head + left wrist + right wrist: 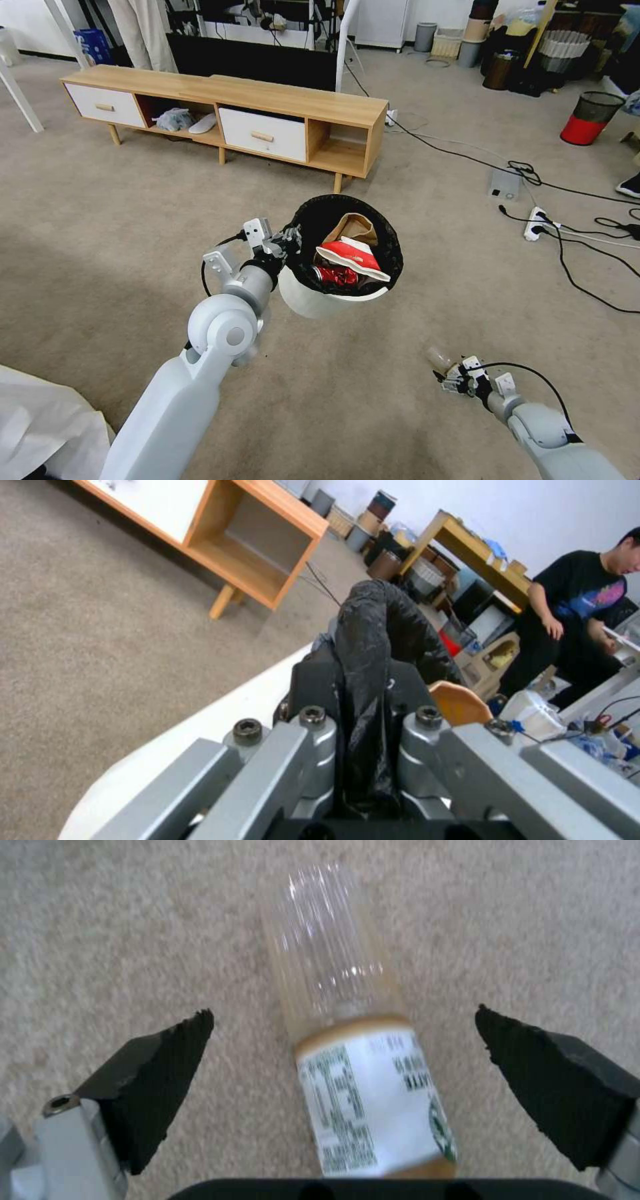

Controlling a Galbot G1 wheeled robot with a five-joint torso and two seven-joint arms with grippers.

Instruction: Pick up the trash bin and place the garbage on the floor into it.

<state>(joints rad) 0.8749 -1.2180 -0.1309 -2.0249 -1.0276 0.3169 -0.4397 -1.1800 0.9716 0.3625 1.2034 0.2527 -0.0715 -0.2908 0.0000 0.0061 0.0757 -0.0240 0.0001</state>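
Several pieces already sitting in the trash bin (313,303), left gripper (288,241) clamping its bagged rim, holding it aloft. Right gripper (343,1027) hanging spread wide around the clear bottle (353,1055) lying on carpet.

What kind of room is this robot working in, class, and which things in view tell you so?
Probably a lab staged as a living room: carpeted floor, a low wooden TV cabinet, yet cables and a power strip trail across it, with stacked clutter behind.
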